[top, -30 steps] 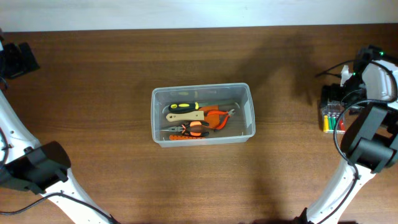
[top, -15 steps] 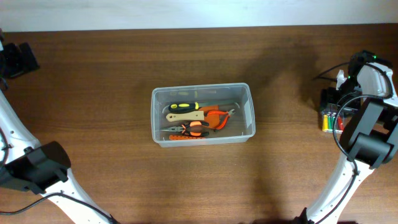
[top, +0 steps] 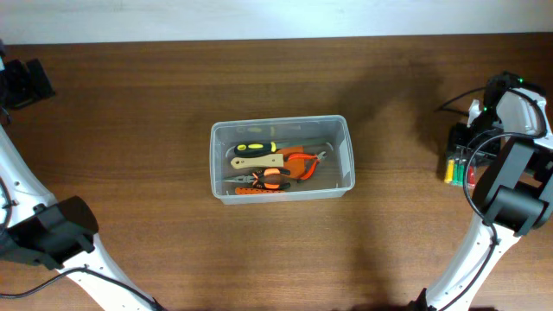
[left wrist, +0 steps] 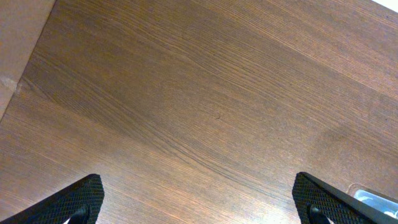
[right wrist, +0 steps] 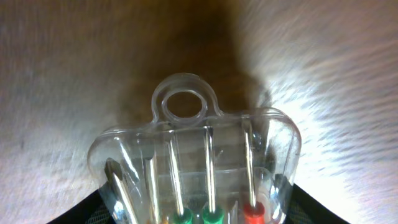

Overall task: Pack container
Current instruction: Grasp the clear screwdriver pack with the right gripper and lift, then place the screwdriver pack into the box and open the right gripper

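The container (top: 281,121), a clear rectangular bin, stands mid-table and holds several hand tools, among them a yellow-and-black handled tool (top: 255,148) and orange pliers (top: 298,162). My right gripper (top: 464,154) is at the far right, shut on the small clear case of coloured screwdrivers (top: 455,166). In the right wrist view the case (right wrist: 199,155) fills the space between my fingers (right wrist: 311,208), with its hang loop pointing away. My left gripper (top: 22,82) is open and empty at the far left; its wrist view (left wrist: 202,199) shows bare wood and a corner of the container (left wrist: 373,196).
The brown wooden table (top: 130,155) runs to a pale wall edge at the back. Both arm bases stand at the front corners. A paler strip (left wrist: 18,37) borders the table in the left wrist view.
My right gripper has closed in on the screwdriver case and shifted it slightly left. The left arm and the container have not moved.
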Available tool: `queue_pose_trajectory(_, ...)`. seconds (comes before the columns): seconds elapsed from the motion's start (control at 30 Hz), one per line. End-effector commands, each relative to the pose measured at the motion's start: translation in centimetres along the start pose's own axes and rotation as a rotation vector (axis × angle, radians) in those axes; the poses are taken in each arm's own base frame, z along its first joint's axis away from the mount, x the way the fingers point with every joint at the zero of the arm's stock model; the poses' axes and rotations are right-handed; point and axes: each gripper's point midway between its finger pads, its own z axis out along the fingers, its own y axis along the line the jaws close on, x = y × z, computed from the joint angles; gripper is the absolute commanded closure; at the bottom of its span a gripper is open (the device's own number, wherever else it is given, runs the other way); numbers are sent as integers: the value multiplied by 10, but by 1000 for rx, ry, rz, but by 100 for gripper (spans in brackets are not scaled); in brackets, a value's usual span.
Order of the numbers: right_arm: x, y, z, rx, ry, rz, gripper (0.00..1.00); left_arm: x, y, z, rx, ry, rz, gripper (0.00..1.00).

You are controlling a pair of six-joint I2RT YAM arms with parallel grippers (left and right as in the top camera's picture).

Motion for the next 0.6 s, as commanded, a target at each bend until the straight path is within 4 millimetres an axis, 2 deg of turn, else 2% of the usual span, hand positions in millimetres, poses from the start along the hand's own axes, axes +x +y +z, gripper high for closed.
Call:
queue_pose_trajectory(0.0, 4, 22, -7, -119, 14, 13, 47, 0, 0, -4, 9, -9, -14, 1)
queue_pose_trajectory(0.13, 3, 37, -56, -180, -51, -3, 50, 0, 0, -4, 9, -9, -14, 1)
queue_pose_trajectory(0.3, 8, 69, -140, -196, -207, -83, 55, 0, 0, -4, 8, -9, -14, 1)
queue_pose_trajectory(0.43, 28, 118, -212, -197, -373, -219, 58, 0, 0, -4, 8, -9, -14, 1)
queue_pose_trajectory(0.5, 45, 152, -244, -206, -459, -322, 60, 0, 0, -4, 9, -9, -14, 1)
queue_pose_trajectory(0.57, 62, 187, -265, -214, -529, -430, 61, 0, 0, -4, 9, -9, -14, 1)
